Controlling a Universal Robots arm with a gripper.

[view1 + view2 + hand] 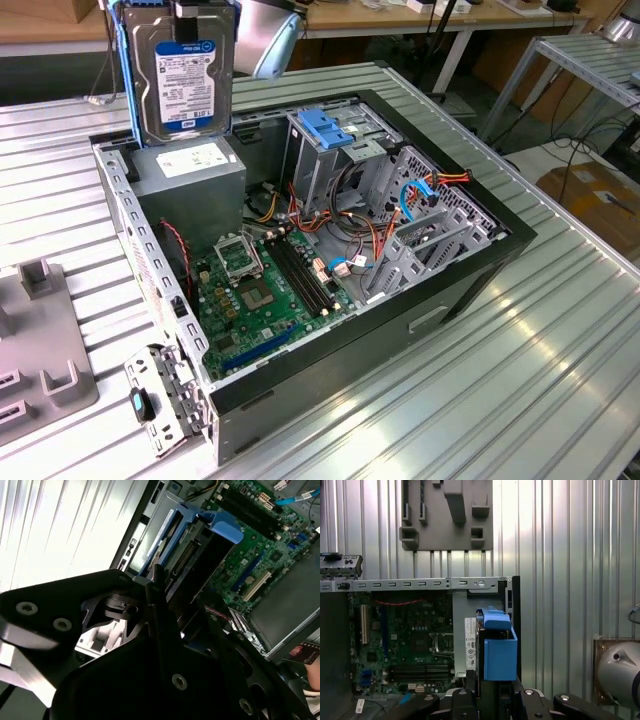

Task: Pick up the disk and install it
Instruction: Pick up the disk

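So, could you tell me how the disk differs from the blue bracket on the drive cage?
The disk is held upright above the case; the blue bracket sits on the drive cage inside it. The disk is grey metal with a white label; the bracket is all blue plastic. Both show bright blue plastic.

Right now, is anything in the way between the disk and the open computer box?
Nothing visible is. The disk hangs in the air over one corner of the open computer case, right above its grey power supply. The cables lie lower down inside.

Wooden workbenches (400,15) stand behind the ribbed metal table (520,380).
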